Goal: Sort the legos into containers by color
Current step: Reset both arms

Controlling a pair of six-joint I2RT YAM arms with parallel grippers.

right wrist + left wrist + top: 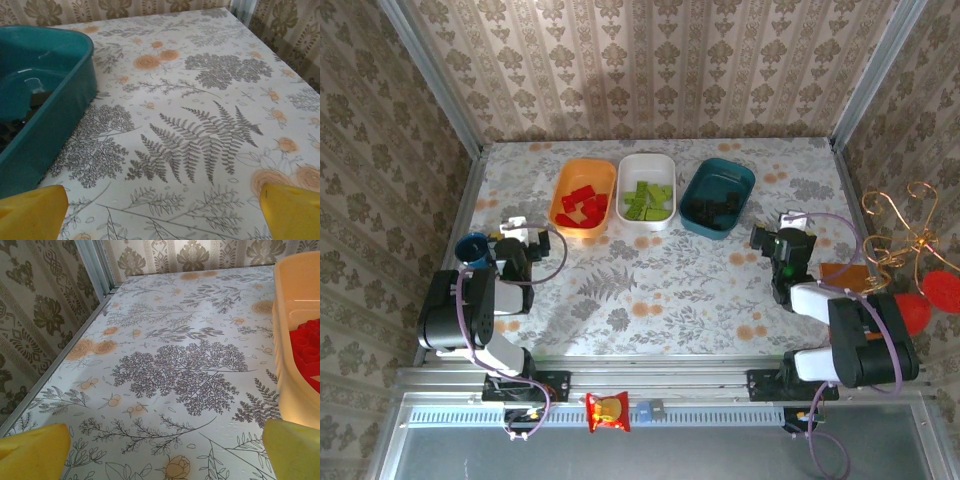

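Observation:
Three containers stand in a row at the back of the table. The orange tray holds the red legos, the white tray the lime green legos, and the dark teal tray the black legos. My left gripper hovers at the left, open and empty, with its yellow fingers wide apart over bare cloth; the orange tray and red legos lie to its right. My right gripper is open and empty at the right, the teal tray to its left.
A small round blue cup stands beside the left arm. A red-and-yellow snack packet lies on the front rail. A gold wire ornament and red pieces show in front of the right wall. Patterned walls close in three sides.

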